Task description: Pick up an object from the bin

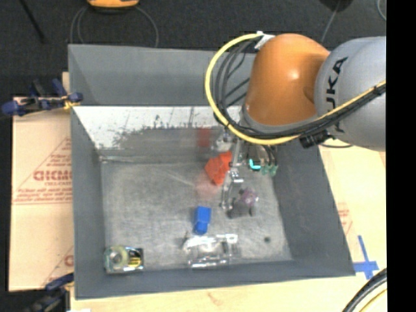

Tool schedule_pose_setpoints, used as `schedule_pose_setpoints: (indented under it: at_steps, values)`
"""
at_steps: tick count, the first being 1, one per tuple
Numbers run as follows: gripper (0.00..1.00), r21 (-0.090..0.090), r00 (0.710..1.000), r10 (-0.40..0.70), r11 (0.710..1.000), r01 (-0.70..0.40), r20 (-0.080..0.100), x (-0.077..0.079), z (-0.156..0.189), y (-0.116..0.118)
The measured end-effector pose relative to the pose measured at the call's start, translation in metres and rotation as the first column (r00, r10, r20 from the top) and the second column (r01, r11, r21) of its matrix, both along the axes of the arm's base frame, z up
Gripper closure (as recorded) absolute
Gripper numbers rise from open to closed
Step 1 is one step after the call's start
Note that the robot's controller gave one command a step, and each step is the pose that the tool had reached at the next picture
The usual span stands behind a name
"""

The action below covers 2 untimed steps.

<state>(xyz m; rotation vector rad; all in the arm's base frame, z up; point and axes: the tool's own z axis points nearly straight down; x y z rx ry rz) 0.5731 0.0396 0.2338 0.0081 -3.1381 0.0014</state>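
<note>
Gripper (229,197) hangs low, right of centre in the bin (84,174), purple lump (246,203) just right, red block (216,168) just beyond; its width, cannot tell. Blue block (202,220), clear packet (209,249) and yellow reel (123,259) lie nearer.

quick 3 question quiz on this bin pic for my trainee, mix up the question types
1. Which thing lies nearest the gripper?
A) purple lump
B) yellow gadget
C) clear wrapper
2. True or false: the orange block lies nearer the back wall of the bin than the blue block does.
3. Fill in: the arm reaches in from the view's ___ side.

Key: 1 A; 2 true; 3 right.
</note>
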Motion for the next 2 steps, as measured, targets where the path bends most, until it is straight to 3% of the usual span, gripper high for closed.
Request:
schedule_pose_setpoints:
  at_steps: [1, 2]
  values:
    - [0.00, 0.000, 0.971, 0.241, 0.971, -0.241, 0.001, -0.016, -0.117, 0.004]
    - [0.00, 0.001, 0.937, 0.350, 0.937, -0.350, 0.011, -0.018, -0.139, -0.003]
